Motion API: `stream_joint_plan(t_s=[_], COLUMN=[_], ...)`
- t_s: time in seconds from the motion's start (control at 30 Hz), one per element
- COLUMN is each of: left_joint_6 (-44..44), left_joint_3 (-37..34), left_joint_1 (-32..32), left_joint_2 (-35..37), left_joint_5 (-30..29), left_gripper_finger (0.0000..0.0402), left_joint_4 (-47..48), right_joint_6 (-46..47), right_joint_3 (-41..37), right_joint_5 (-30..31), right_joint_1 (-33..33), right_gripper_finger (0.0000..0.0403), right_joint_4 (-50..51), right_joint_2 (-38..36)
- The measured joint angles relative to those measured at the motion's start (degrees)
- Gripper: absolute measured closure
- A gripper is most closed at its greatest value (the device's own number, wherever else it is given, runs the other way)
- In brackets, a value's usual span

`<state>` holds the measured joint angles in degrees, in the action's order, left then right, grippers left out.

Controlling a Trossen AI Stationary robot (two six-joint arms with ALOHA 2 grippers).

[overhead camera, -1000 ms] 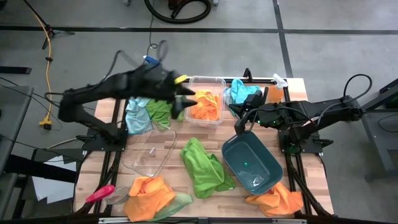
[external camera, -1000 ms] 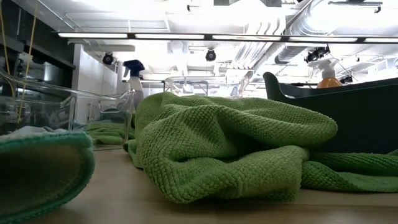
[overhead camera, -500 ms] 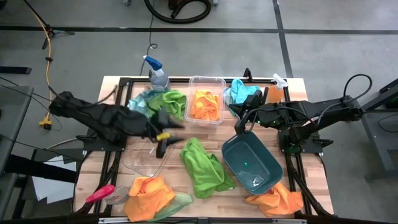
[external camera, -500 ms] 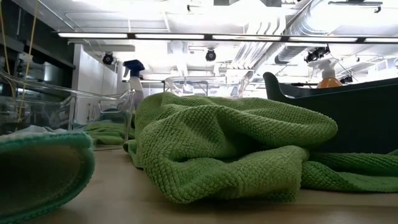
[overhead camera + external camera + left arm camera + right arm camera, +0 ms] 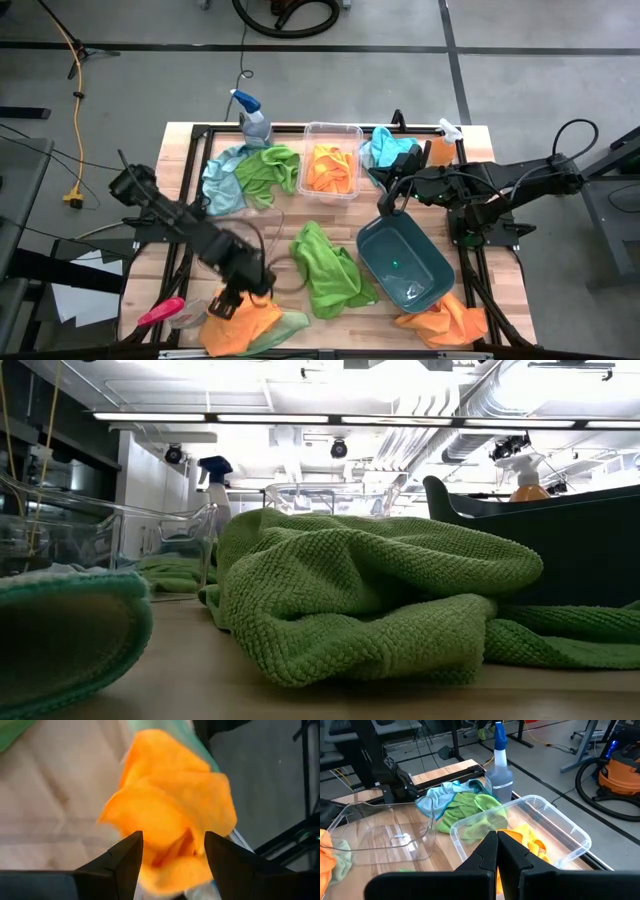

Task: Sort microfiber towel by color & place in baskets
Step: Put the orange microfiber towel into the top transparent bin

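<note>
Left gripper (image 5: pixel 232 297) is hovering fingers apart over orange towel (image 5: pixel 240 315). Clear dish (image 5: pixel 215 262) is crowding just behind it, green towel (image 5: pixel 330 268) lying to its right. Pink-handled tool (image 5: pixel 160 311) is lying to its left; a small clear dish between.

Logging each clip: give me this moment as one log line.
left gripper: open, over near orange towel | right gripper: shut, waiting by teal basin | clear tub: holds orange towel
</note>
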<state>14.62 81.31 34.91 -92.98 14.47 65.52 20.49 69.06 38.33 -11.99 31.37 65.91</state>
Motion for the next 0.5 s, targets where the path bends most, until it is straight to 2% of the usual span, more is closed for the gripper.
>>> stream_joint_plan(t_s=[0.13, 0.27, 0.5], left_joint_6=[-0.3, -2.2, -1.4], left_joint_3=[-1.0, -3.0, -3.7], left_joint_1=[3.8, 5.9, 6.2], left_joint_2=[-2.0, -4.5, -11.0], left_joint_5=[-3.1, -8.9, -9.4], left_gripper_finger=[0.0199, 0.0199, 0.0199], left_joint_4=[-5.8, -6.6, -6.6], right_joint_6=[0.0, 0.0, 0.0], right_joint_3=[0.0, 0.0, 0.0], right_joint_5=[0.0, 0.0, 0.0], right_joint_1=[0.0, 0.0, 0.0], right_gripper_finger=[0.0402, 0.0402, 0.0402], right_joint_4=[1.2, 1.6, 2.5], right_joint_2=[0.0, 0.0, 0.0])
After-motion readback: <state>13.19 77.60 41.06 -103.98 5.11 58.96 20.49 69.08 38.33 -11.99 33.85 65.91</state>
